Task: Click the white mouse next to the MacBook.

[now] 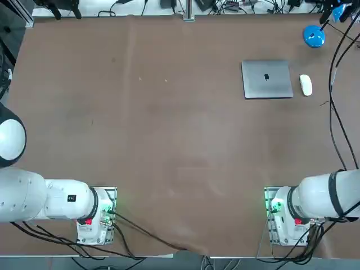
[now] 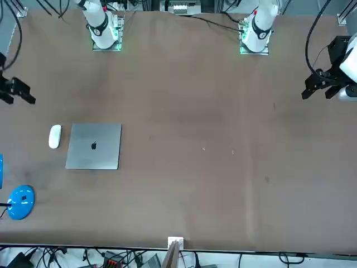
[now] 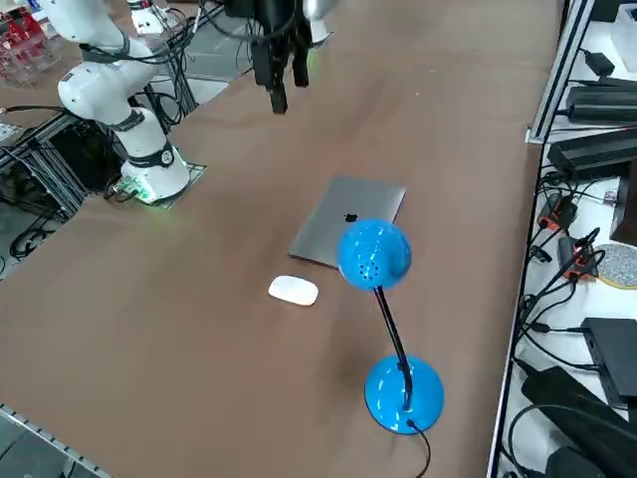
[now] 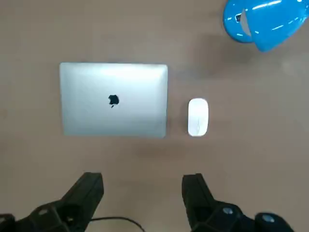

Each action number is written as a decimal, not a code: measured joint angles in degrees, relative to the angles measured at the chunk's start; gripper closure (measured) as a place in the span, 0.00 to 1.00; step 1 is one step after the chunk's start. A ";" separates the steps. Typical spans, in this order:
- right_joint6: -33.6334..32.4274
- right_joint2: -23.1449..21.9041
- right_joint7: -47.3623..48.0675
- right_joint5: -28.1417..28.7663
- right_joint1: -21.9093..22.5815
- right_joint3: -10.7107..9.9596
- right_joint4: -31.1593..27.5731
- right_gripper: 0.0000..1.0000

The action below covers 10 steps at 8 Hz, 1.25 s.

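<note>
Brown surface (image 1: 169, 140) held the white mouse (image 4: 198, 117) just beside the shut MacBook (image 4: 114, 100), and the right tool (image 4: 142, 193), wide open and empty above them, should have closed, then pressed down softly.

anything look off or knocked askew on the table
Nothing stands out. The MacBook lies closed and square, the white mouse sits just beside it, apart, and the blue lamp stands upright. The right gripper hangs above them, fingers open.
</note>
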 joint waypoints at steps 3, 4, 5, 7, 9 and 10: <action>-4.22 -1.15 3.28 0.05 1.63 0.63 2.68 0.00; -5.68 -1.91 3.96 0.08 1.64 1.32 2.68 0.00; -6.65 -2.61 4.86 0.08 1.69 2.18 2.68 0.00; -7.41 -3.10 5.92 0.09 2.29 3.06 2.68 0.00; -7.41 -3.01 5.96 0.08 2.42 3.10 2.68 0.00; -7.41 -3.00 5.96 0.08 2.41 3.10 2.68 0.00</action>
